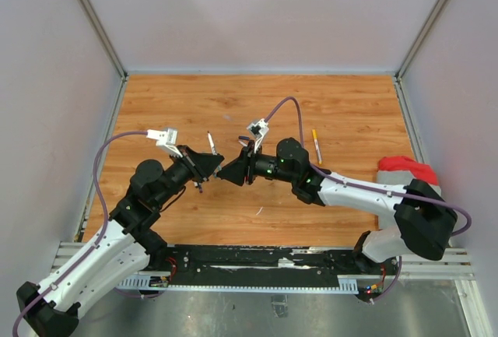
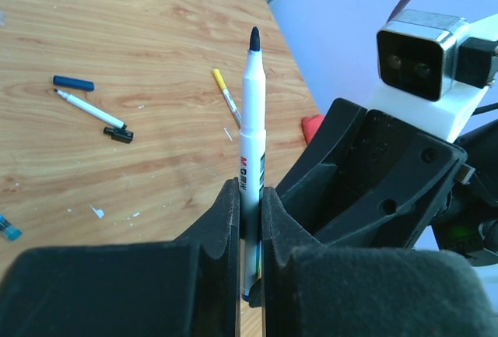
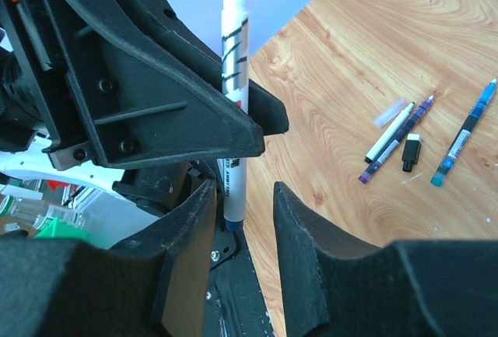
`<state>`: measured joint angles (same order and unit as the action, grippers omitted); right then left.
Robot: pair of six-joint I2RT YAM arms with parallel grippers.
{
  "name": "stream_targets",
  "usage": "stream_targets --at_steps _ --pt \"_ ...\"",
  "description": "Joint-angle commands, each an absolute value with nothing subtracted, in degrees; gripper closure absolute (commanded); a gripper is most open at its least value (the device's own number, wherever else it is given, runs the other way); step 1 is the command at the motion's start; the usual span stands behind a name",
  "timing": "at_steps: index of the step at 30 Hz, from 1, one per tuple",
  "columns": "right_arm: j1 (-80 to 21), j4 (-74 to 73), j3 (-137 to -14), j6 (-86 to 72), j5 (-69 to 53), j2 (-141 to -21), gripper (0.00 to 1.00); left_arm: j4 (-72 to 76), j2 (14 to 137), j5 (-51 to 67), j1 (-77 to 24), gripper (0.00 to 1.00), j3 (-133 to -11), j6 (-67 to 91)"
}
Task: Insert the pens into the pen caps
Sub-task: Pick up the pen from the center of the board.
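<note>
Bright, even light from above; shadows on the table (image 1: pixel 334 103) are faint. Both wrist views blur the near fingers (image 2: pixel 222 232).

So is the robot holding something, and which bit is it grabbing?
The left gripper holds a white pen, pinched on the barrel, well back from its dark tip. The right gripper is open around that pen's back end, not gripping it.

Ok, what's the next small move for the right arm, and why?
Probably close the right gripper on the white pen. The left gripper is shut on its barrel, dark tip bare, while the right jaws stand open either side of its other end, not gripping. Once it grips, the left could let go.
</note>
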<state>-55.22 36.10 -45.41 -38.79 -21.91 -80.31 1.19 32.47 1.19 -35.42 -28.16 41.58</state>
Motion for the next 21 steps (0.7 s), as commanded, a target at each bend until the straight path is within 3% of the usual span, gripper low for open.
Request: stream_targets --at_steps 1,7,8,9,11,14,18,21 --pt "-56.34 38.16 -44.78 -38.4 -23.31 -81.56 0.65 2.37 31.73 1.13 -35.24 0.99 -28.93 40.73" --pt "-56.64 38.96 -45.84 -39.05 -23.74 -82.42 0.92 2.29 31.73 1.31 -35.24 1.0 -28.83 40.87" --pt "-56.61 39.32 -45.92 -39.42 -23.67 -82.38 0.95 2.23 31.73 1.24 -35.23 0.97 -28.83 40.78" --pt "-56.6 39.88 -45.85 -39.91 -23.51 -82.36 0.97 2.07 31.66 1.3 -35.24 0.87 -28.76 40.77" --pt "-56.6 41.65 -45.58 -41.42 -23.38 -82.42 0.99 2.07 31.49 1.23 -35.24 0.7 -28.62 40.78" --pt "-56.65 44.8 -45.5 -44.18 -23.7 -83.06 1.0 2.19 31.37 1.43 -35.24 0.58 -28.48 40.93" --pt "-56.6 48.81 -45.49 -46.49 -23.73 -84.13 1.0 2.21 31.51 1.98 -35.24 0.55 -28.45 40.94" --pt "-56.6 48.91 -45.67 -46.63 -23.44 -84.61 0.99 1.64 30.93 1.74 -35.24 0.61 -28.39 40.97"
